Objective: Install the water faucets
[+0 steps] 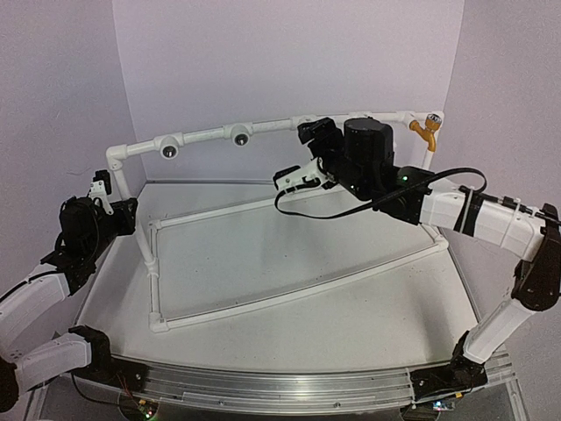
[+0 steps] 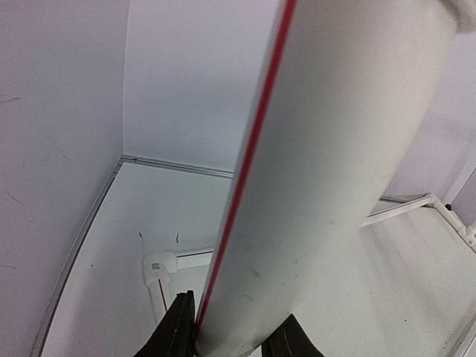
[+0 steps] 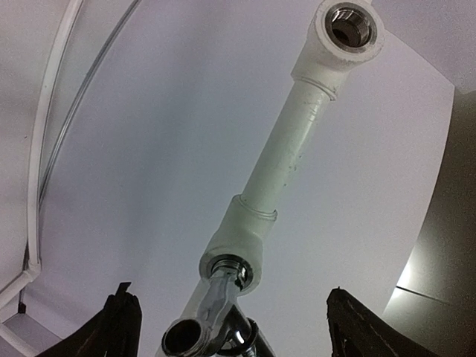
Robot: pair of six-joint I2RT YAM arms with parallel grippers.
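At the top rail of the white pipe frame (image 1: 203, 138), straddles the silver-grey faucet (image 3: 212, 320) with the right gripper (image 3: 230, 297), fingers spread wide and clear of it; shows that faucet's stem at the mouth of a white fitting (image 3: 232, 256); clamps the left gripper (image 2: 236, 312) tight on the frame's left upright; leaves the orange-yellow faucet (image 1: 427, 129) seated at the rail's right end.

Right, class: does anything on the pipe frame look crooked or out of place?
Possibly the silver faucet: it seems to lean in its tee socket rather than sit square, though the wrist angle may exaggerate that. Nothing else stands out.
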